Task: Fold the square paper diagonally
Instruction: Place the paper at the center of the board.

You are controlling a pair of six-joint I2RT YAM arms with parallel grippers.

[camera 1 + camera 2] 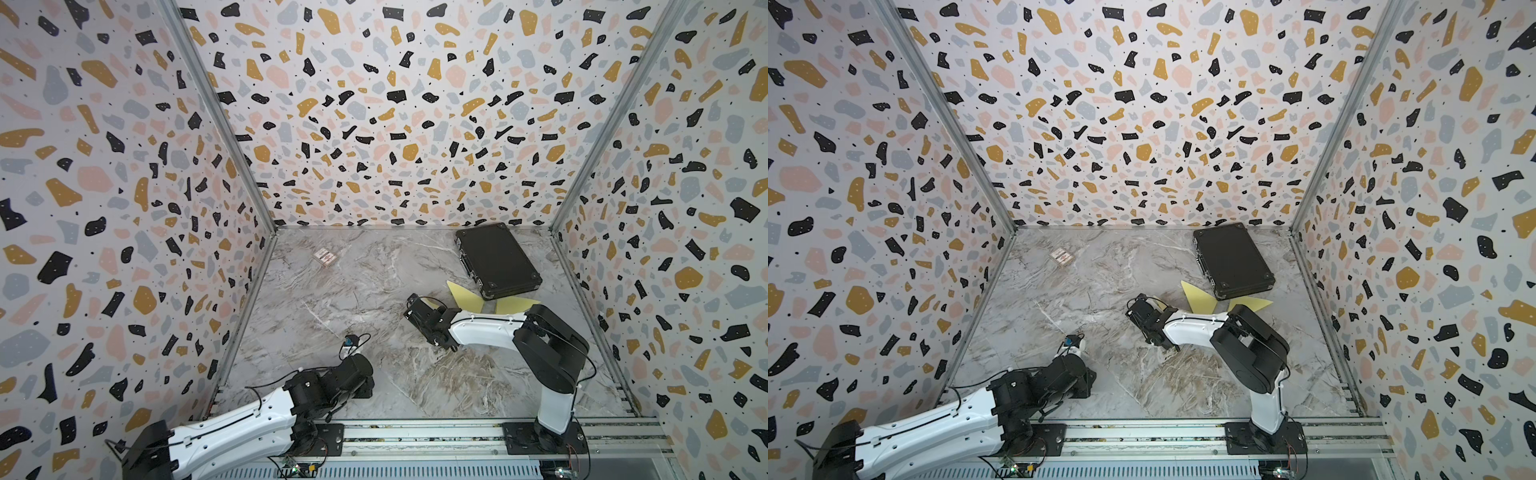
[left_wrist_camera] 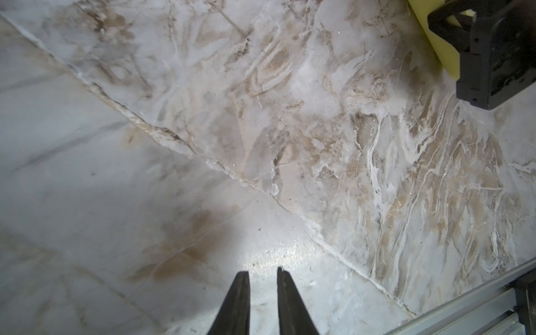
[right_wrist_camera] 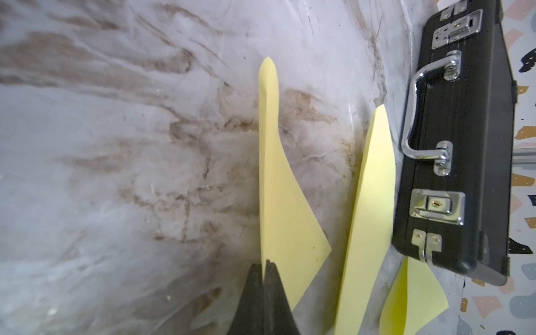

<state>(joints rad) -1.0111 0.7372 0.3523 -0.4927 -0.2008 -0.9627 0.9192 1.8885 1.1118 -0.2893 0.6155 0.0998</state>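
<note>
Left end effector [image 2: 262, 272], tips slightly apart, empty — right end effector [image 3: 265, 262] clamped on one yellow paper [image 3: 278, 203] — two more yellow pieces [image 3: 371, 203] by one black case [image 1: 496, 259].

Here's the left arm [image 1: 232, 428]: a long white shell with a dark seam line and small holes along it, ending in black cylindrical joint housings [image 1: 353, 370]. Thin black cables [image 1: 266, 384] loop off it, and there's a small blue-and-white connector [image 1: 348, 341] by the wrist. Over to the right arm [image 1: 486, 328]: the same white shells, a chunky black elbow housing [image 1: 548, 345] with a black cable tracing its outside, and a square black base plate [image 1: 515, 436] dotted with silver screws. In the wrist views, the left gripper [image 2: 263, 271] shows two matte black fingers [image 2: 236, 301] tapering to narrow tips. The right gripper [image 3: 265, 262] has the same dark wedge shape, slightly rough on the surface.
</note>
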